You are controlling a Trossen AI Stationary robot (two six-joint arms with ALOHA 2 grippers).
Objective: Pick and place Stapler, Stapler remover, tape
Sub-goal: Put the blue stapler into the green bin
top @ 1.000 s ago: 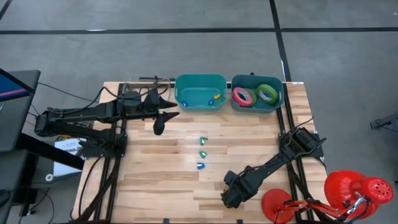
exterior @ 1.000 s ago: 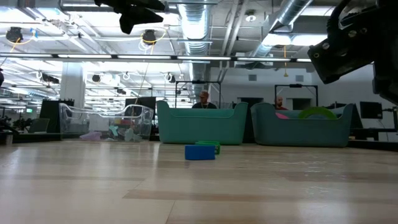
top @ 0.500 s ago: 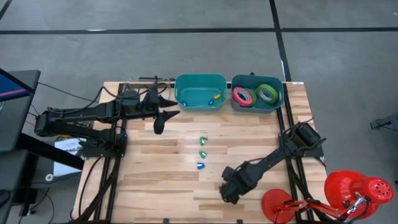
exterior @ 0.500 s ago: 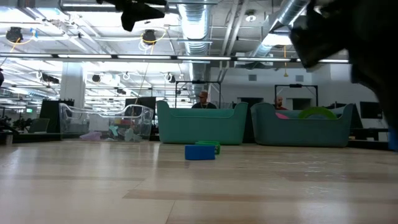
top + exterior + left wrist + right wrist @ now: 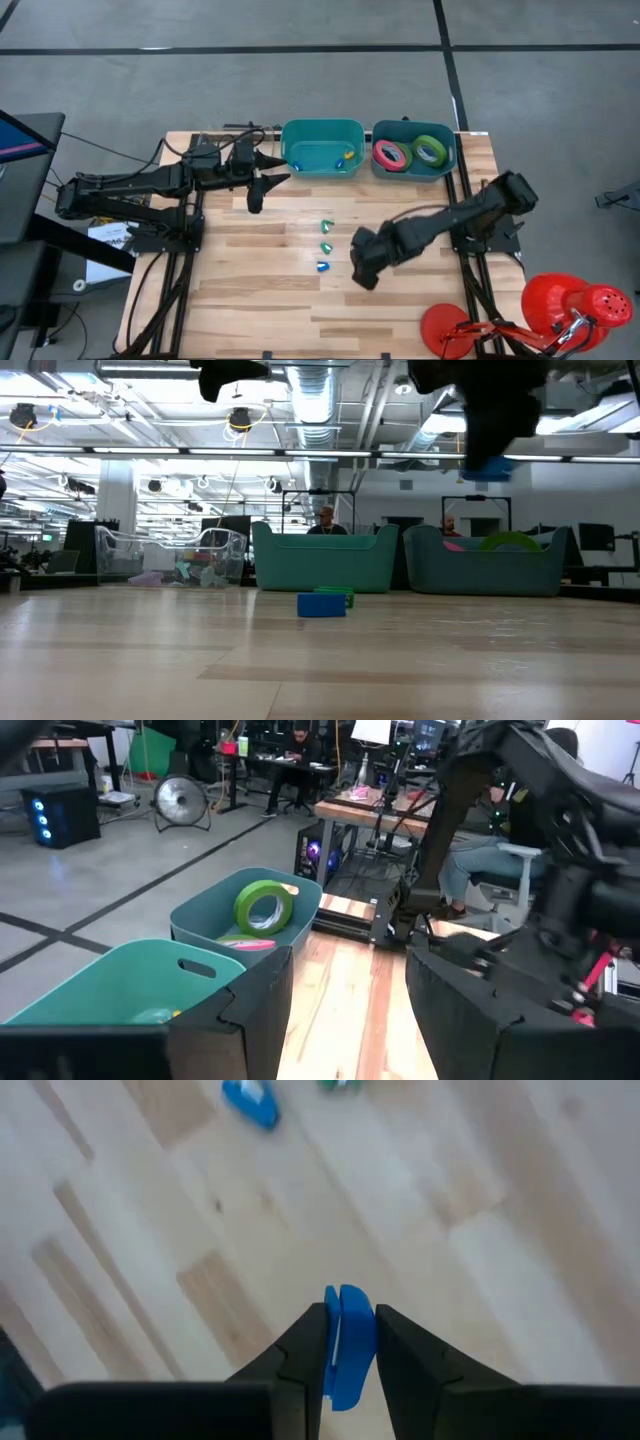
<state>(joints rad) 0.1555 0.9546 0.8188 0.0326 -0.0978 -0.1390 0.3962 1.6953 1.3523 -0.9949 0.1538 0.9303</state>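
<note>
A pale wooden desk (image 5: 260,300) fills the middle of the high view, grey taped floor around it, and the low view looks across it into a lit workshop where people sit behind the bins.

At the desk's twelve o'clock edge stand two teal bins. The left bin (image 5: 322,131) holds a few tiny coloured pieces. The right bin (image 5: 452,155) holds the tape: a pink-red roll (image 5: 391,154) and a green roll (image 5: 430,150); a third roll I cannot make out from above.

The right gripper (image 5: 362,262) is over the desk's centre, its jaws clenched on a small blue piece (image 5: 345,1342), probably a staple remover, though it is too small to be sure. In the right wrist view the piece stands on edge between the jaws, its long axis running along the fingers.

Three more small pieces lie in a short line on the desk, just to the nine o'clock side of that gripper: green (image 5: 326,227), green (image 5: 326,247) and blue (image 5: 322,267).

What the coming move turns on: the left bin lies toward twelve o'clock, slightly eleven, from the loaded jaws, clear of the row of pieces. The left gripper (image 5: 257,198) waits near that bin's nine o'clock corner, jaws released with nothing in them; it is nearer the bin, but the right arm carries the load.
</note>
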